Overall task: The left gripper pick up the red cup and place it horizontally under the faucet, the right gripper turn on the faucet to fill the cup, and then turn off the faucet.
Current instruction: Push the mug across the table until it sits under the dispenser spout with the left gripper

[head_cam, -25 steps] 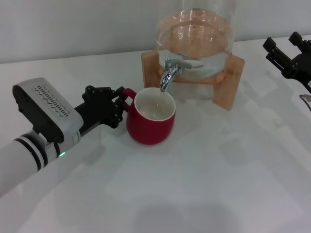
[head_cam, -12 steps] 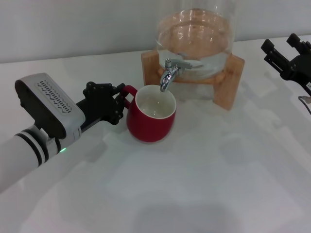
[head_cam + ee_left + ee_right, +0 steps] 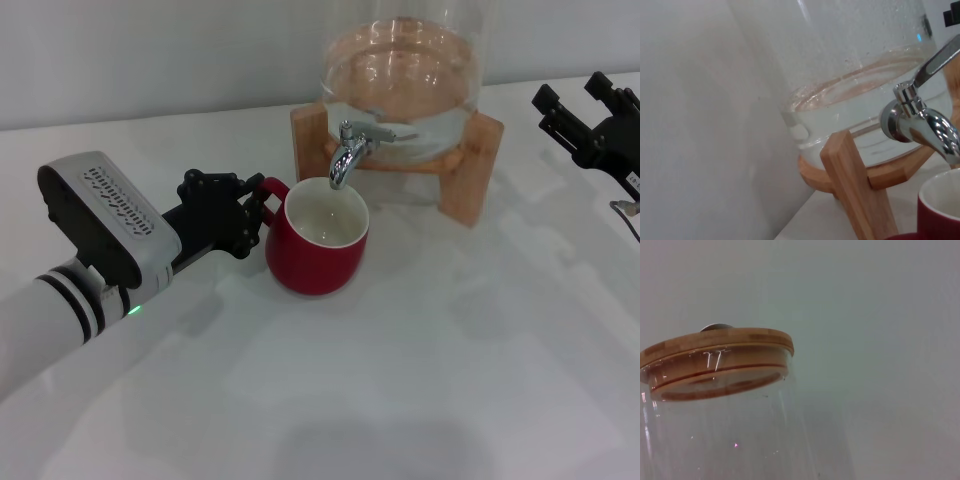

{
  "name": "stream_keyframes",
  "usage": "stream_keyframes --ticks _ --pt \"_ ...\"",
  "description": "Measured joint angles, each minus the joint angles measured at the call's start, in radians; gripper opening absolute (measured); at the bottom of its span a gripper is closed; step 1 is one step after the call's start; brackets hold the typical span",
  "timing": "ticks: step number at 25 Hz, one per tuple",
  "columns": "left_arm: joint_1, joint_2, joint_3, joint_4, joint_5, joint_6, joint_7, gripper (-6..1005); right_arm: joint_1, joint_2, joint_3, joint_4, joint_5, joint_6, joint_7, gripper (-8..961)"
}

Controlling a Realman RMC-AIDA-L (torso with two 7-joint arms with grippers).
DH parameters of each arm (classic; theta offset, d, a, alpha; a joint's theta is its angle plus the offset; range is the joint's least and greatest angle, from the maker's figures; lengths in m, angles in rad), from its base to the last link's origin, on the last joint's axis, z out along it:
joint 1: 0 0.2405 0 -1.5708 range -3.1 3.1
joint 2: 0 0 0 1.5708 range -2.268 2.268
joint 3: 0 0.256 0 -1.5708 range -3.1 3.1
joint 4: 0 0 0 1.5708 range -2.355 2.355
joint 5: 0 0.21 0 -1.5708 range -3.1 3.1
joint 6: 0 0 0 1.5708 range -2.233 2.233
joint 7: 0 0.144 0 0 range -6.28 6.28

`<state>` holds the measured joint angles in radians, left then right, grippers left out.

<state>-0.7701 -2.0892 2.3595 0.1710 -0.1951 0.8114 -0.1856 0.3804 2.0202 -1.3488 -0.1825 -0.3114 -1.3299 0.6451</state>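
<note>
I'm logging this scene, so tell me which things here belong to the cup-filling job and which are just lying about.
For the job:
cup, upright under the spout
faucet
left tool, shut on the cup's handle
right tool, off to the right, away from the faucet
jar the faucet is fitted to

Just there:
wooden stand
jar lid
table

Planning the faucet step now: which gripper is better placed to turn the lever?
Right. The right gripper is free beside the jar, while the left gripper holds the red cup by its handle under the faucet.
</note>
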Motion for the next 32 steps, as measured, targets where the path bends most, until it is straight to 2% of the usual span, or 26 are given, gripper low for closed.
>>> stream_keyframes --ticks 32 --pt "0.008 0.0 0.004 0.001 0.015 0.0 0.002 88 0.004 -0.004 -0.002 -0.012 0.026 0.032 -0.007 854"
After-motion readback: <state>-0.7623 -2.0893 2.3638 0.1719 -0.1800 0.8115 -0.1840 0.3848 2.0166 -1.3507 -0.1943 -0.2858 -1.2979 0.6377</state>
